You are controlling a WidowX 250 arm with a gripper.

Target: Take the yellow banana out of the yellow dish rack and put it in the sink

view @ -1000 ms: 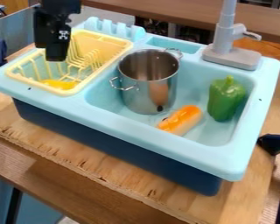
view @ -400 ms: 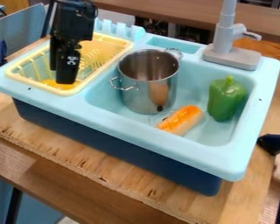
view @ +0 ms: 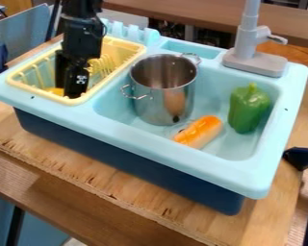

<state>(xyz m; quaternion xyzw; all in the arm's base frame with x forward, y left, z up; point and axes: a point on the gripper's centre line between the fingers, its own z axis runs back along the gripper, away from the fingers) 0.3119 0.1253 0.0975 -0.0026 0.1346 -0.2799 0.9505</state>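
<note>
Low in the pale yellow rack [view: 118, 71], a deeper yellow object [view: 55, 91] shows as a small, bright patch, its shape partly hidden by the black gripper [view: 70, 92] right beside it; whether the gripper is open or closed cannot be told

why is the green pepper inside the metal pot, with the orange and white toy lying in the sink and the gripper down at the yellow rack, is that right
Not quite: the camera view shows the green pepper standing in the sink, outside the metal pot. The rest is right.
</note>
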